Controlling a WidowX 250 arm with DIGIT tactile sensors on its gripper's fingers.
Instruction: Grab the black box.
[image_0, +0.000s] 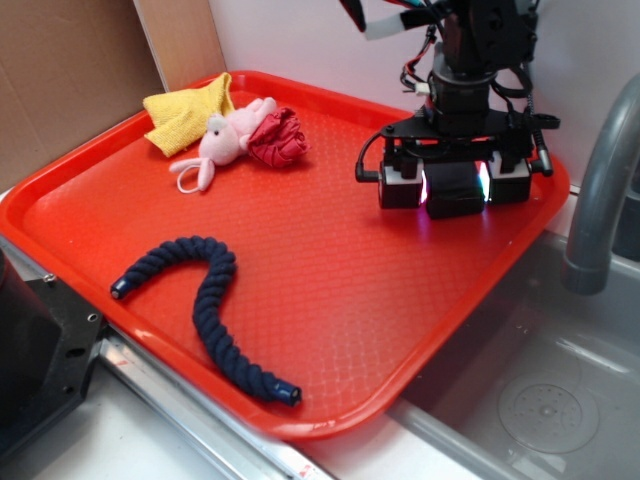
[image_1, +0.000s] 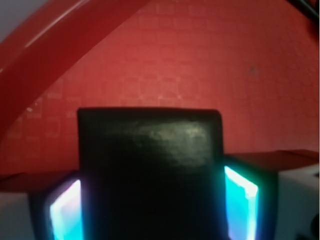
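The glossy black box (image_0: 455, 197) is at the far right corner of the red tray (image_0: 340, 290). My gripper (image_0: 455, 186) comes straight down over it, one finger on each side. In the wrist view the black box (image_1: 150, 155) fills the space between my gripper's (image_1: 152, 212) two lit pads (image_1: 66, 212), and neither pad is pressed against its sides yet. The gripper is open around the box. I cannot tell whether the box's underside rests on the tray or is just above it.
A dark blue rope (image_0: 215, 300) curls at the tray's front left. A pink plush toy (image_0: 225, 140), a yellow cloth (image_0: 185, 115) and a red cloth (image_0: 280, 137) lie at the back left. A grey faucet (image_0: 600, 190) and a steel sink (image_0: 540, 390) are right of the tray.
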